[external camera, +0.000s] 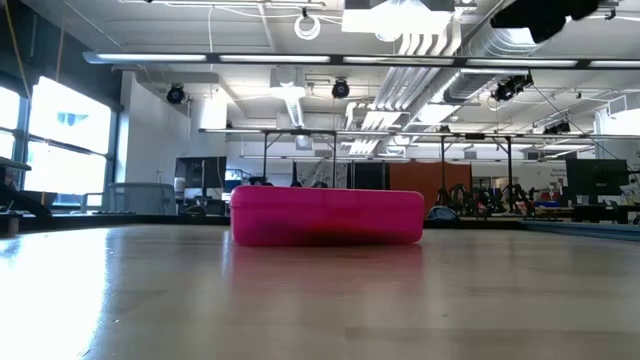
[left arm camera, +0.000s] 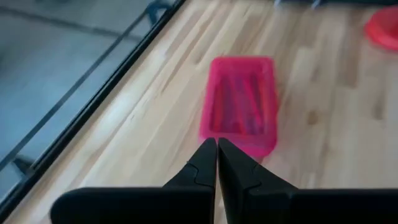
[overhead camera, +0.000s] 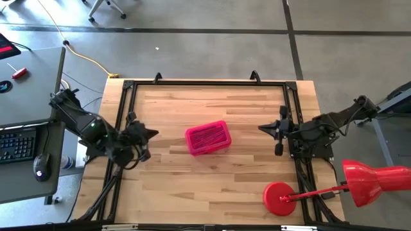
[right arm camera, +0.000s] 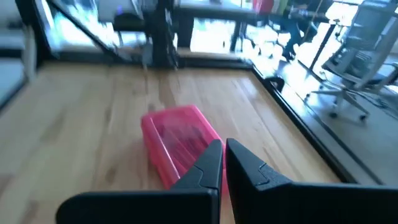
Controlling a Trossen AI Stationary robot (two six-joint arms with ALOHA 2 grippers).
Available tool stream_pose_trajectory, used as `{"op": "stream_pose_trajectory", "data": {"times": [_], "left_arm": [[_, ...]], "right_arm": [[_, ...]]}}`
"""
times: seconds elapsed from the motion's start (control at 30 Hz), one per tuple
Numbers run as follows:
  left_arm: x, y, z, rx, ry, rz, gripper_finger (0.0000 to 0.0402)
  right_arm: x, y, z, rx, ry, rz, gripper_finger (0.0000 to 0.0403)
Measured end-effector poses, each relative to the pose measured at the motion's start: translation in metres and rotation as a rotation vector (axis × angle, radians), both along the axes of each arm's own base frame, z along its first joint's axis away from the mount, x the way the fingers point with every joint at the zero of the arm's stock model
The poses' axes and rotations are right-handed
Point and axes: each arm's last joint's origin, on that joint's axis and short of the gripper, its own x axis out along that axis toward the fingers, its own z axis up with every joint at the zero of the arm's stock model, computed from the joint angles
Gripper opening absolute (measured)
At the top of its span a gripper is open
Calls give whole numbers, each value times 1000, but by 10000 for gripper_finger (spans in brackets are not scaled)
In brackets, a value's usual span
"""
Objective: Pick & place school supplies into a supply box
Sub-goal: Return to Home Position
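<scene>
The supply box (overhead camera: 208, 137), translucent bright pink with its lid down, rests flat on its base in the middle of the wooden table; it also appears in the low view (external camera: 327, 215). Thin long school supplies (left arm camera: 239, 106) show dimly through its lid. My left gripper (overhead camera: 151, 133) hangs shut above the table's left side, well clear of the box, and its fingertips (left arm camera: 216, 149) point toward the box. My right gripper (overhead camera: 262, 128) hangs shut above the table's right side, also aimed at the box (right arm camera: 177, 146), with nothing between its fingers (right arm camera: 224, 149).
A red lamp with a round base (overhead camera: 280, 197) and a large shade (overhead camera: 372, 181) stands at the table's near right corner. Black frame rails (overhead camera: 205, 83) run along the table's edges. A desk with keyboard and mouse (overhead camera: 40, 165) stands beyond the left edge.
</scene>
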Motion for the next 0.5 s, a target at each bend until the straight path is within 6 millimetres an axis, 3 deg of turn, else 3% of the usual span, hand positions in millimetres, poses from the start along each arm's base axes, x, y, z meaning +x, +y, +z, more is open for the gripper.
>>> {"op": "stream_pose_trajectory", "data": {"times": [0.27, 0.4, 0.5], "left_arm": [[-42, 7, -58, -24, -224, -82, 47], [-48, 13, -82, -91, -380, -99, 33], [-46, 10, -92, -108, -483, -235, 13]], "right_arm": [[-30, -7, -50, -10, -248, 156, 0], [-40, -8, -66, -50, -339, 312, 0], [-47, -8, -78, -62, -378, 401, 0]]}}
